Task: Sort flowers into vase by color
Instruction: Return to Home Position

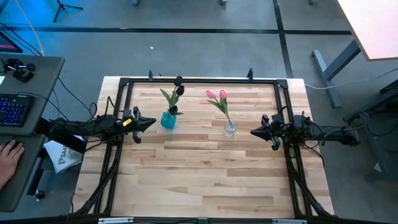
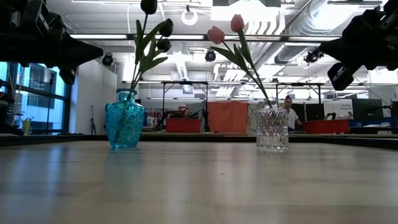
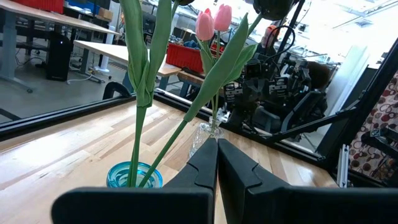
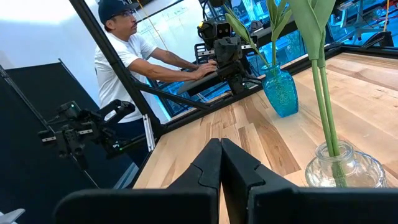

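Note:
Three dark-headed tulips [image 1: 177, 92] stand with their stems in a blue glass vase [image 1: 168, 120] at the table's far left; the vase also shows in the low view [image 2: 124, 118]. Two pink tulips [image 1: 217, 96] stand in a clear glass vase [image 1: 230, 129], which also shows in the low view [image 2: 272, 129]. My left gripper [image 1: 151, 122] is shut and empty, raised just left of the blue vase. My right gripper [image 1: 254, 131] is shut and empty, raised right of the clear vase.
A dark frame [image 1: 199, 81] runs along the table's far and side edges. The near half of the wooden table [image 1: 199, 180] is bare. A person's hand [image 1: 9, 152] rests at a desk with a keyboard beyond the table's left edge.

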You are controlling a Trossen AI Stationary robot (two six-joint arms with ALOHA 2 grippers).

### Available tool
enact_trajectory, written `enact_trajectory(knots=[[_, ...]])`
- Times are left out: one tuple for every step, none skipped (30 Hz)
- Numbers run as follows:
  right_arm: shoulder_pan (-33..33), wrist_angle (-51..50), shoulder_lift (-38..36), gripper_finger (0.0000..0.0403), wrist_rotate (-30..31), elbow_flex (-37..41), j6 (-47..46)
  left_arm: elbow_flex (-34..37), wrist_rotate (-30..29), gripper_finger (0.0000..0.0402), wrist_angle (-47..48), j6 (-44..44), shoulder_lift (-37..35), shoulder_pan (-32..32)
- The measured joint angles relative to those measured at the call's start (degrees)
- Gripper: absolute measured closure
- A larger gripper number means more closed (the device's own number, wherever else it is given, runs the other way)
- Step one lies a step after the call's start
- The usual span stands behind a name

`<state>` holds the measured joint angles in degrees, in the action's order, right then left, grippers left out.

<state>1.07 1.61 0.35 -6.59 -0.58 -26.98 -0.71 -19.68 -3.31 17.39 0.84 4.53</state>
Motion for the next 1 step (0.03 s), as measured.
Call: enact_trajectory(knots=[[0.02,0.00,-0.02,0.0402,0.00,0.00,0.00,0.00,0.00,0.0401,0.01,0.00,0.00,0.01]])
